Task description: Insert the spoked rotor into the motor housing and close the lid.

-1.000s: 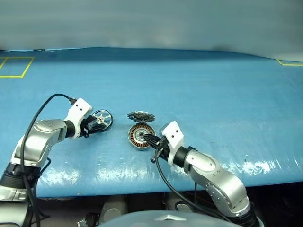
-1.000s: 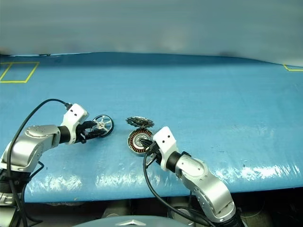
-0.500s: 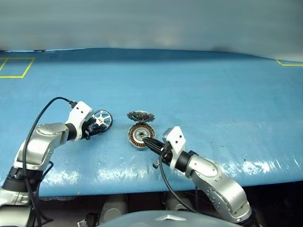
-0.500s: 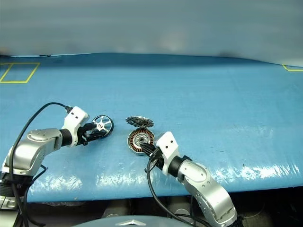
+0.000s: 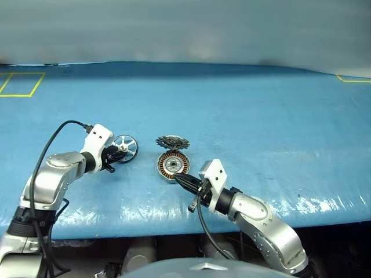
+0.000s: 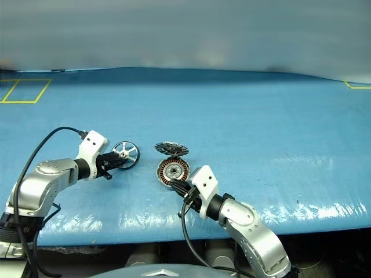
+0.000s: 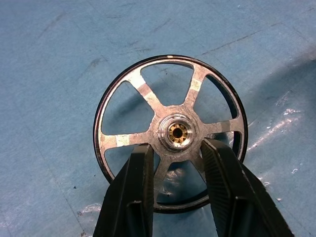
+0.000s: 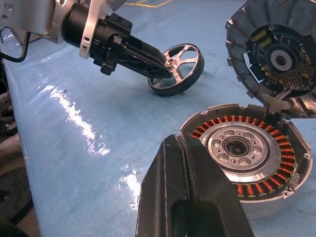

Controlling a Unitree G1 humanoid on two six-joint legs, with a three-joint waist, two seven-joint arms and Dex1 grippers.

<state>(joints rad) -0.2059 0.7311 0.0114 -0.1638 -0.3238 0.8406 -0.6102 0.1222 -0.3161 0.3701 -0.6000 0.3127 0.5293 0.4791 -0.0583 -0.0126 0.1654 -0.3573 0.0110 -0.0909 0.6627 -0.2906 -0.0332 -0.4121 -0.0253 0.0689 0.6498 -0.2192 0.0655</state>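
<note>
the left gripper [image 7: 173, 163] has its two fingers set either side of the hub of the spoked rotor [image 7: 170, 131], closed in on the spoke there but whether it truly pinches i cannot tell; the wheel stands tipped up on its dark rim, which looks like a hold meant to lift it clear and carry it across. the right gripper [image 8: 190, 163], fingers pressed together and empty, hovers just above the near edge of the motor housing [image 8: 247, 158], not steadying it. the housing lies open, copper windings up, just right of the rotor, with the lid [image 8: 274, 54] hinged upright at its far edge. all sits on a blue table [image 5: 261, 116] with yellow tape corners; a grey wall rises beyond.
</note>
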